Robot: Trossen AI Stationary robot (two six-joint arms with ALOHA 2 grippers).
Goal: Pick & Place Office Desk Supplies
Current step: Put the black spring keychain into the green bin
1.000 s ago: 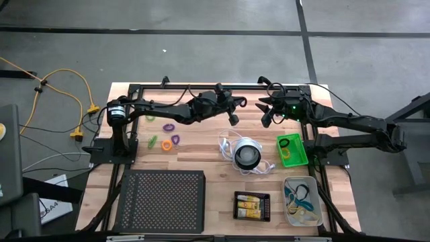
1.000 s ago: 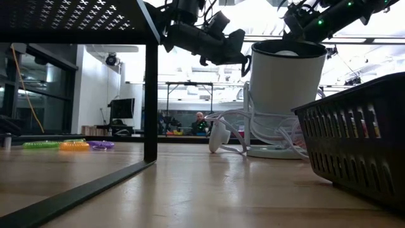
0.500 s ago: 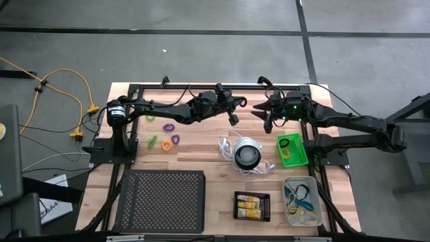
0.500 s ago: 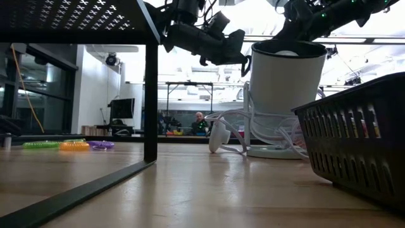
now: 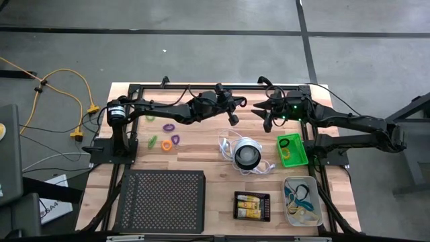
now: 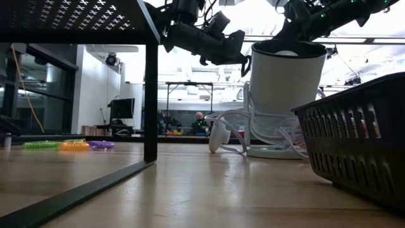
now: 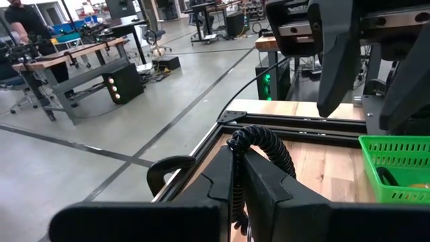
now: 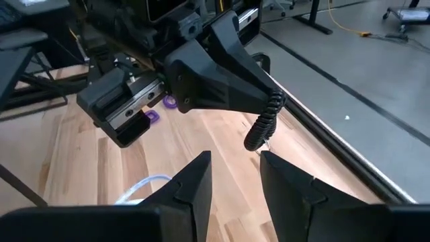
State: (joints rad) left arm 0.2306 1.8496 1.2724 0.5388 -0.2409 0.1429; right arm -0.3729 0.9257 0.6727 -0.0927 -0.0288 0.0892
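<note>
My left gripper (image 5: 233, 118) hangs above the table's far middle, shut on a small black coiled loop (image 7: 263, 144). The loop also shows in the right wrist view, dangling at the fingertips (image 8: 265, 125). My right gripper (image 5: 262, 114) faces it from the right, a short gap away. It is open, with nothing between its fingers (image 8: 235, 168). Purple, green and orange loops (image 5: 166, 140) lie flat on the wood at the far left. Yellow-and-white packs (image 5: 251, 204) lie in a black tray. My left gripper pinches the black coiled loop between its two fingertips (image 7: 236, 156). One end of the coil (image 7: 243, 138) sits at the tips and the rest curls out past them. The fingers point level toward the table's right. The loop hangs clear above the table.
A round white-and-black object with a white cord (image 5: 246, 154) stands mid-table. A green tray (image 5: 293, 150) and a clear tray with cords (image 5: 301, 199) are at the right, and a black perforated box (image 5: 161, 200) is at the near left. A black frame (image 5: 201, 87) rims the far edge.
My right gripper has swung its fingers a little toward the table's left and my left gripper, staying open. My left gripper and the black loop have kept still.
</note>
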